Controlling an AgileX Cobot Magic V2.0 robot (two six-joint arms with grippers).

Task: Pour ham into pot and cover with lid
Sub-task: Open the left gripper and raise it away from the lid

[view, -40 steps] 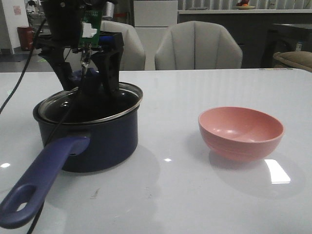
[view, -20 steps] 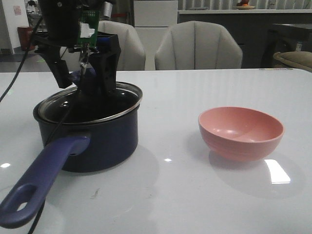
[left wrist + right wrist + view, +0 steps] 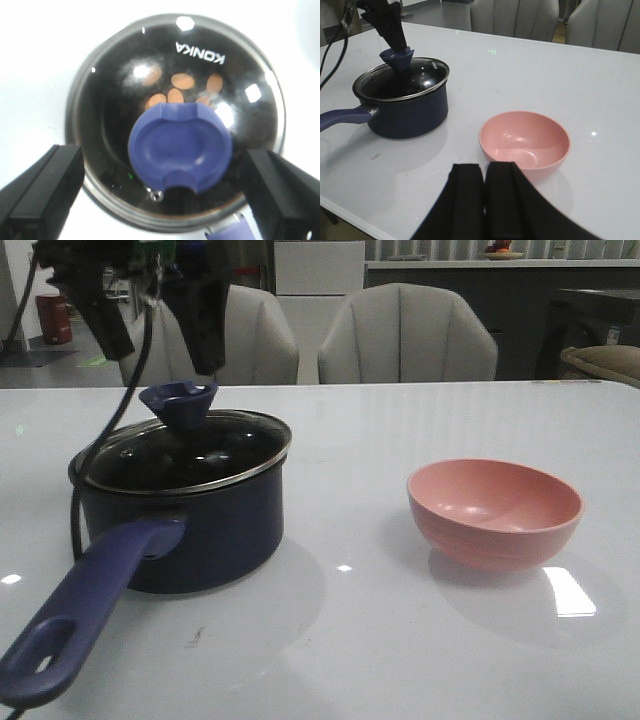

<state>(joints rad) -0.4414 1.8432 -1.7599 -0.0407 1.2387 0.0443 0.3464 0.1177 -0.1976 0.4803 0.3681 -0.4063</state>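
The navy pot (image 3: 190, 530) stands at the table's left, its long purple-blue handle (image 3: 85, 605) pointing toward the front edge. The glass lid (image 3: 215, 450) sits on it, with its blue knob (image 3: 180, 400) upright. In the left wrist view, several orange-pink ham chunks (image 3: 182, 80) show through the lid (image 3: 240, 65), inside the pot. My left gripper (image 3: 158, 335) hangs open and empty above the knob (image 3: 180, 147), clear of it. My right gripper (image 3: 485, 172) is nearly shut over the table, near the pink bowl (image 3: 525, 140).
The empty pink bowl (image 3: 495, 512) stands at the table's right. A black cable (image 3: 100, 455) hangs from the left arm past the pot. Two grey chairs (image 3: 405, 335) stand behind the table's far edge.
My left gripper has risen from around the lid's knob to well above it, jaws apart. The lid stays on the pot. The bowl has not moved.
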